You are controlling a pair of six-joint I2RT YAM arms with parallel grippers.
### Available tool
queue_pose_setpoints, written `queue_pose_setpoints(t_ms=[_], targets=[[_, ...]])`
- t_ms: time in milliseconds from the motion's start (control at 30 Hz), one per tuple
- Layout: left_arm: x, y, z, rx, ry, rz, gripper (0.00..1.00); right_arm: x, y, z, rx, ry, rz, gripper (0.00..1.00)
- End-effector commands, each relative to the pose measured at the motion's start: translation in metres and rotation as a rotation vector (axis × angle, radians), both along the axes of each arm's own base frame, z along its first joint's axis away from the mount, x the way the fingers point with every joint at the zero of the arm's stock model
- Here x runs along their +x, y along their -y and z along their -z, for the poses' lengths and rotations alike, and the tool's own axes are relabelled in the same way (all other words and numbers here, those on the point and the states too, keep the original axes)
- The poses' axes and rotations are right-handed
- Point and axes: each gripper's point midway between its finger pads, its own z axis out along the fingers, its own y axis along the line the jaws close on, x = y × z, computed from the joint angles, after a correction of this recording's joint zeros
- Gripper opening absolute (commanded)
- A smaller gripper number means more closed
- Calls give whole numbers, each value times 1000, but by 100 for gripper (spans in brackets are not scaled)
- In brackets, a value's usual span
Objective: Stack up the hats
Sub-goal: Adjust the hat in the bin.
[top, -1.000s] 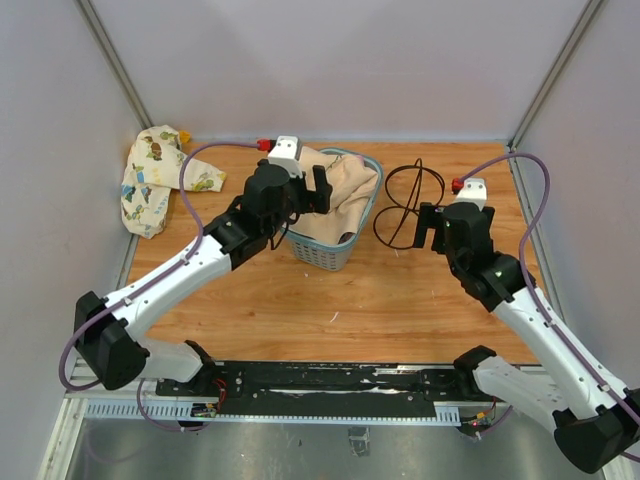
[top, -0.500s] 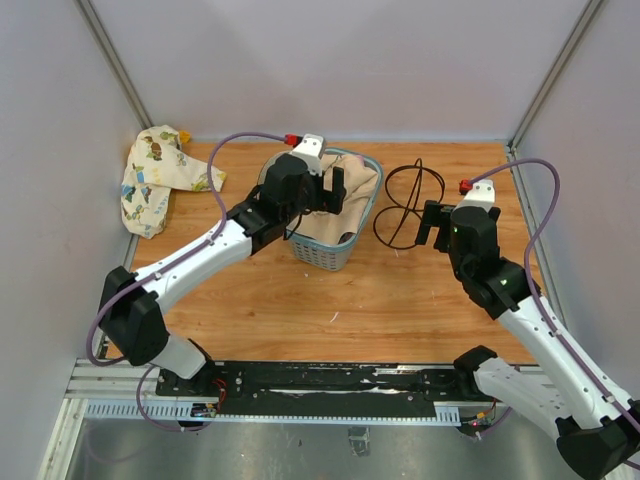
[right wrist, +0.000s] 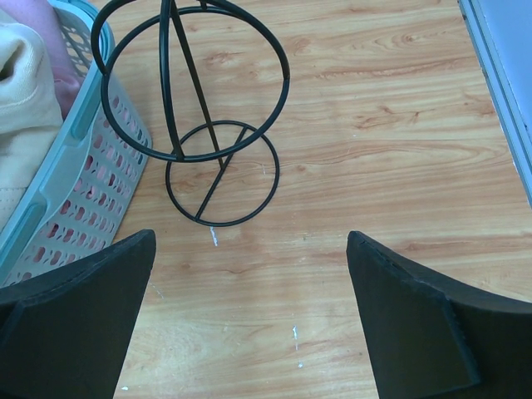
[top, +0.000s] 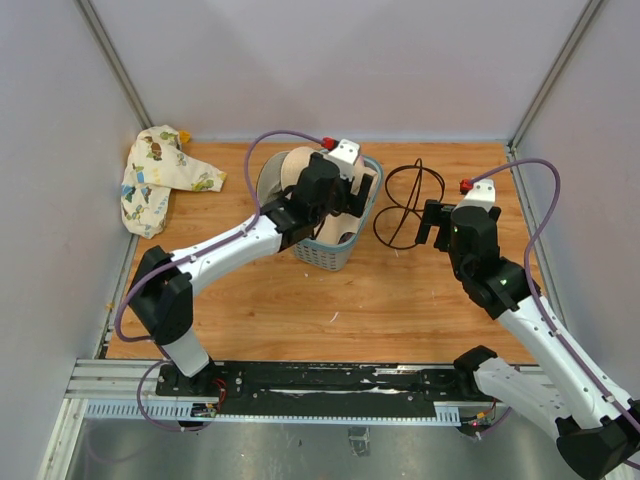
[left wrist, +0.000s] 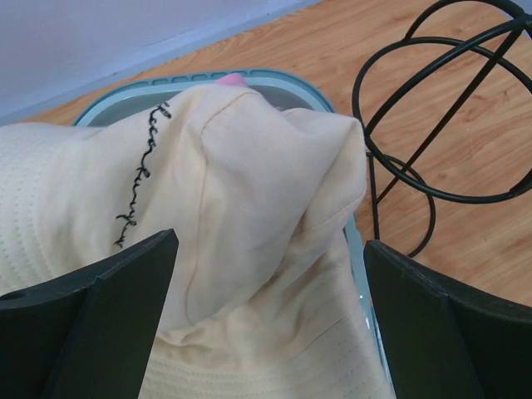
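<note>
**Wooden table inside grey walls: left arm over the hat basket**

A wooden table (top: 300,300) fills the floor between pale grey walls. A blue-grey mesh basket (top: 325,255) stands toward the back of it, and a beige hat (left wrist: 249,191) bearing black stitched script is heaped inside. A sliver of a pink hat (left wrist: 230,80) shows at the far rim. The left gripper (left wrist: 268,249) hangs over the basket, its jaws spread wide on either side of the beige crown and pinching nothing. The right gripper (right wrist: 251,241) hovers above bare wood, jaws equally wide and empty, just in front of a black wire stand (right wrist: 221,174) that stands beside the basket. A cartoon-print cloth (top: 155,180) lies crumpled in the back left corner.
</note>
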Motion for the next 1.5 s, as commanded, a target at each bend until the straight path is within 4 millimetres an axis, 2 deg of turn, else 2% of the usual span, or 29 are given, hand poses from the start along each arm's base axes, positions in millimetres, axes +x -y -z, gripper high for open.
queue_pose_setpoints(t_ms=[0, 67, 233, 433, 533, 600, 700, 900, 1133, 1167, 1467], targets=[[16, 9, -14, 43, 90, -53, 100, 0, -2, -8, 22, 33, 0, 98], [21, 8, -11, 55, 97, -81, 97, -1, -3, -8, 26, 37, -5, 98], [30, 4, -8, 77, 116, -135, 80, -3, -3, -7, 30, 42, -8, 98], [34, 7, -4, 95, 116, -137, 48, -5, -3, -9, 42, 52, -21, 98], [30, 9, -7, 89, 122, -126, 39, -7, -4, -8, 45, 52, -26, 98], [27, 9, -11, 84, 128, -117, 27, -7, -4, -8, 49, 53, -29, 99], [21, 6, -20, 78, 142, -114, 3, -8, -5, -8, 53, 54, -34, 99], [11, -5, -45, 44, 173, -111, 1, -9, -7, -8, 70, 56, -43, 99], [-5, -16, -98, -34, 231, -96, 1, -7, -9, -14, 83, 73, -43, 99], [-7, -17, -106, -43, 236, -89, 1, -7, -15, -15, 95, 71, -74, 99], [-22, -4, -156, -105, 228, 16, 0, -5, -25, -26, 131, 91, -115, 98]])
